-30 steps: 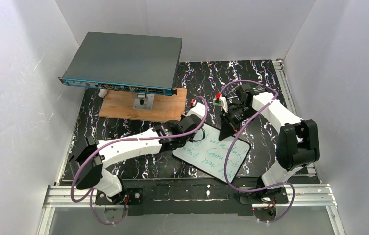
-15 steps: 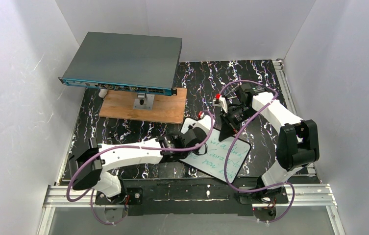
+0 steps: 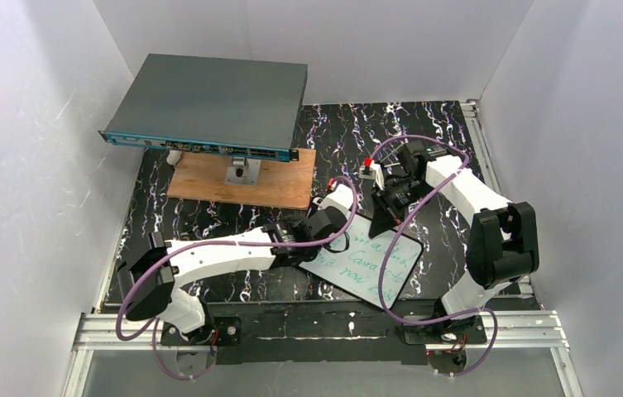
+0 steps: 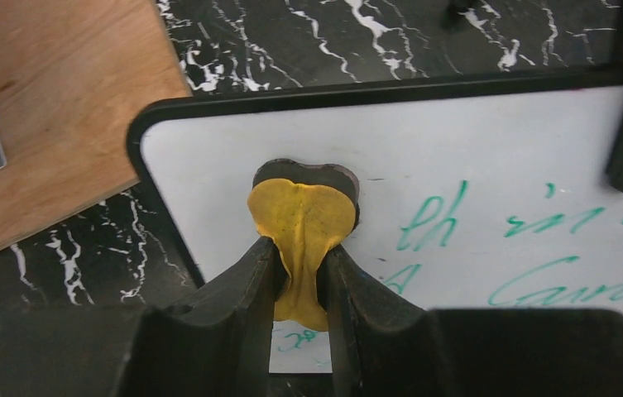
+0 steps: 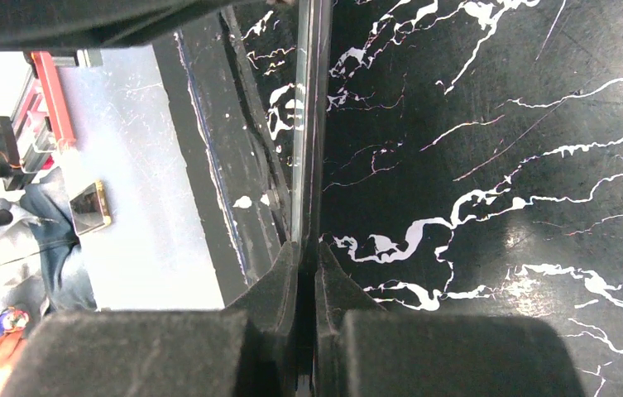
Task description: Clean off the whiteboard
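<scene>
The whiteboard (image 3: 376,266) lies tilted on the black marbled table, with green handwriting across it. In the left wrist view its upper left part (image 4: 498,149) is white, with writing to the right and below. My left gripper (image 3: 330,234) is shut on a yellow-handled eraser (image 4: 301,213) and presses it onto the board near its top left corner; the fingers (image 4: 246,281) pinch the eraser's handle. My right gripper (image 3: 380,222) is shut on the board's far edge (image 5: 309,124), seen as a thin strip between its fingers (image 5: 283,277).
A large grey flat box with a blue front edge (image 3: 208,103) stands at the back left on a metal bracket (image 3: 242,172), above a brown wooden plank (image 3: 246,184), which also shows in the left wrist view (image 4: 59,107). White walls enclose the table on three sides.
My left gripper with the eraser slid right and nearer over the board's top left part, then came back slightly left. The right gripper and the board stayed put.
</scene>
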